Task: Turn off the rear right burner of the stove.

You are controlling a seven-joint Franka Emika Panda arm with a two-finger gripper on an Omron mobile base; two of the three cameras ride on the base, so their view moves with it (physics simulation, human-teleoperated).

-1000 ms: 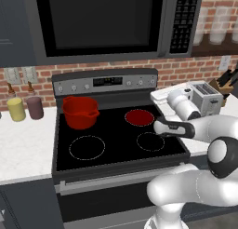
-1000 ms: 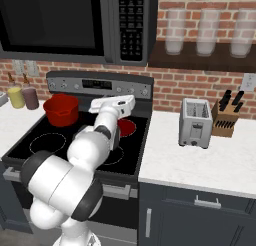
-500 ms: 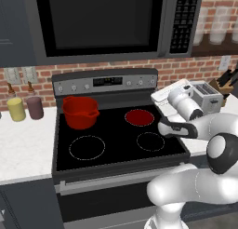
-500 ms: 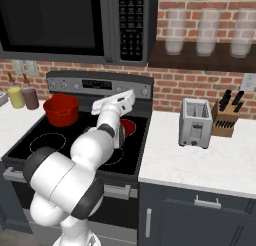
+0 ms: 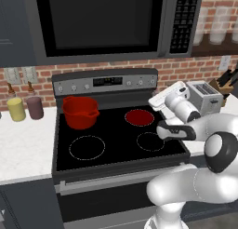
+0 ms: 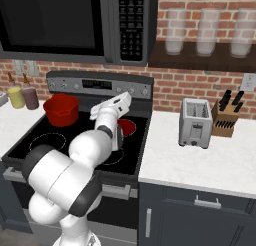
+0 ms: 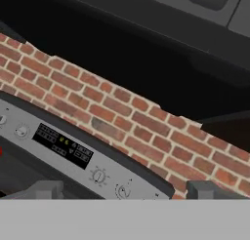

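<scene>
The stove (image 5: 116,134) has a black glass top, and its rear right burner (image 5: 139,117) glows solid red. The burner (image 6: 128,126) also shows just past my arm in the right base view. A red pot (image 5: 80,111) stands on the rear left ring. My gripper (image 5: 156,100) hovers open and empty above the cooktop's right rear, pointing at the grey back panel (image 5: 83,86). In the hand view my gripper (image 7: 126,191) has its fingertips (image 7: 46,190) wide apart, with two small knobs (image 7: 99,176) and the digital display (image 7: 63,145) just ahead.
A black microwave (image 5: 102,23) hangs low over the stove. A toaster (image 6: 195,122) and a knife block (image 6: 227,117) stand on the right counter. Two bottles (image 5: 16,109) sit on the left counter. Jars (image 6: 205,32) line a shelf above.
My hand has rolled to a tilt, mostly in place. Burner, pot and base have stayed put.
</scene>
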